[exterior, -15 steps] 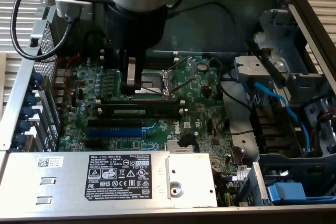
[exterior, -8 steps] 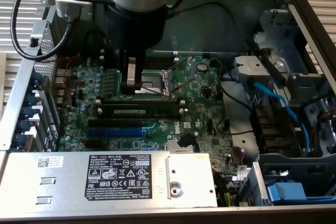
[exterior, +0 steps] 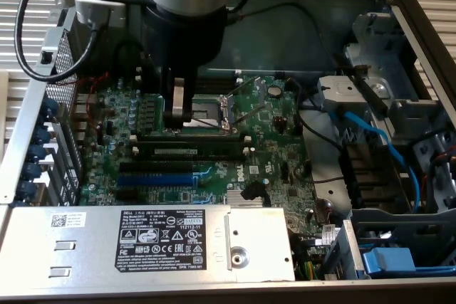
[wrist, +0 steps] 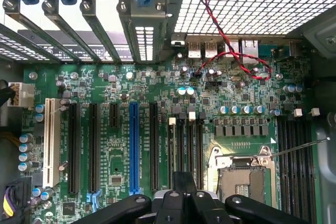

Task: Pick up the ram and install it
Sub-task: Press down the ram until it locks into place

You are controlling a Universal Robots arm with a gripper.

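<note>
Exterior view has my claw (exterior: 178, 108) shut, fingertips held clear of the ram (exterior: 187, 134), which lies along its slot beside the socket (exterior: 211, 110). I judge even, straight-down pressure matters most, so both ends seat without tilting.

Exterior view looks down steeply into the case; wrist view hangs close above the shared motherboard (exterior: 214, 140).

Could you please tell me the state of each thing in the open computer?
Claw: shut, raised above the board.
Ram: standing in a black slot; clipped or not, cannot tell.
Blue slot: empty.
Socket: empty.
Case: open.
</note>
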